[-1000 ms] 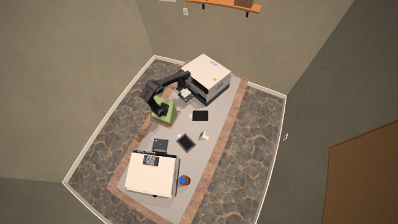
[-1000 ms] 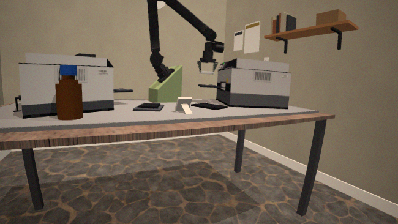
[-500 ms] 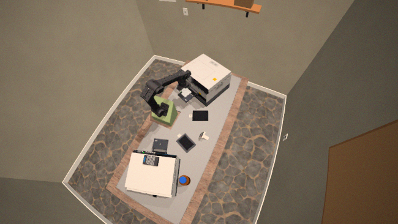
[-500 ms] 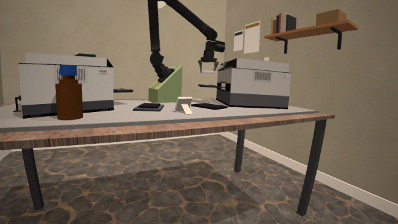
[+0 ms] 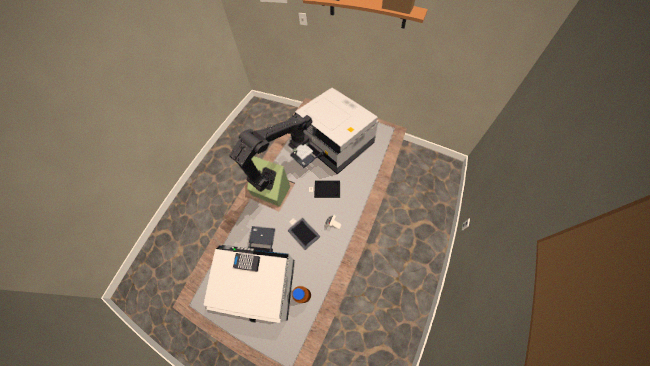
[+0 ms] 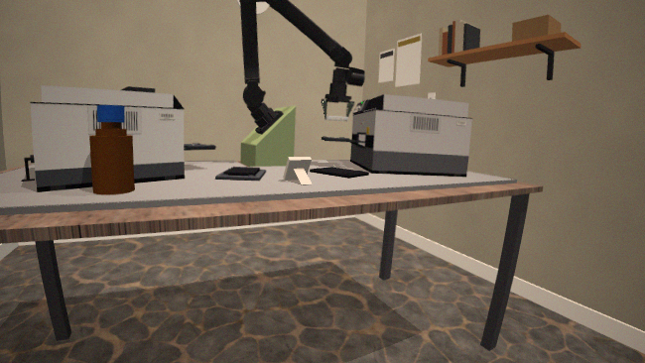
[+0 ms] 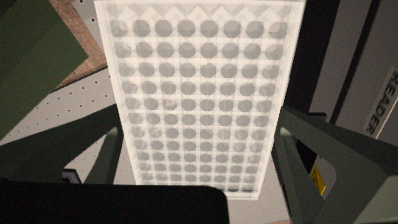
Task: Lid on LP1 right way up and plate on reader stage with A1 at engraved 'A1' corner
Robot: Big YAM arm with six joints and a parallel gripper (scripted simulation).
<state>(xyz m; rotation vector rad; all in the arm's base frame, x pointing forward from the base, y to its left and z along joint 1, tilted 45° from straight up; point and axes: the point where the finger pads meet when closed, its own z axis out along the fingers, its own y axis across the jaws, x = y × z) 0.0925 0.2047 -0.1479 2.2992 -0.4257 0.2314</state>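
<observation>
Plate [image 5: 304,151] [image 6: 337,112] [image 7: 200,95] gripped in the claw [image 5: 302,148] [image 6: 338,109] [image 7: 198,112], above the far reader's stage [image 5: 306,163] [image 6: 335,139]; A1's corner seems unreadable, so check it, square up, lower gently!

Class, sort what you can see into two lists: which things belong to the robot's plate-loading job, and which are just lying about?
Part of the job:
- microplate, in the claw
- reader
- dispenser

Just lying about:
- blue-capped brown bottle
- small white stand
- shelf box
- books
</observation>
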